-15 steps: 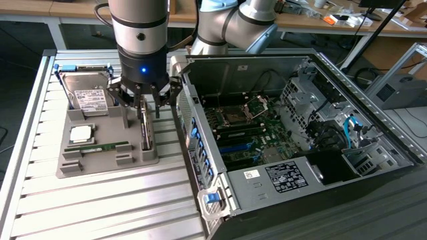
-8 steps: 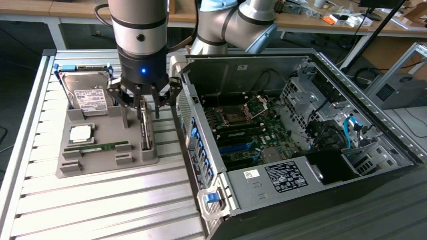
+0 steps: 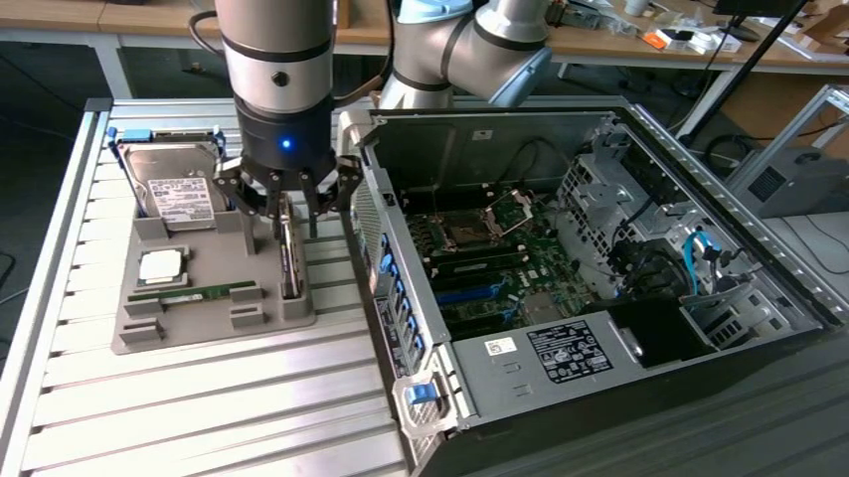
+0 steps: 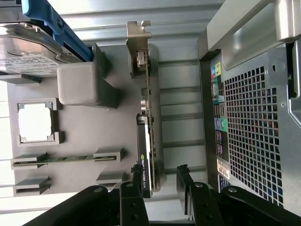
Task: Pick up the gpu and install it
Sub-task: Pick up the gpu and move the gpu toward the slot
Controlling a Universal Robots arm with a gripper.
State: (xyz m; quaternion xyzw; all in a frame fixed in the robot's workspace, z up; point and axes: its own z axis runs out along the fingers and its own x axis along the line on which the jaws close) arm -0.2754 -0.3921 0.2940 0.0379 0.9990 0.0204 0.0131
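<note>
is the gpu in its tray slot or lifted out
In the slot: the gpu stands on edge in the grey tray, the open gripper straddling it.

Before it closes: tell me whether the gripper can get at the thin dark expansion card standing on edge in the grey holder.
Probably yes. The open gripper straddles the thin dark card, one finger each side; nothing lies between, and the silver computer case stands clear.

Bracket of the gpu [image 3: 289, 273] — bare bright metal. The tray [image 3: 186, 323] beneath the hand [image 3: 288, 227] — matt grey plastic; the bench [image 3: 199, 417], ribbed satin metal.
</note>
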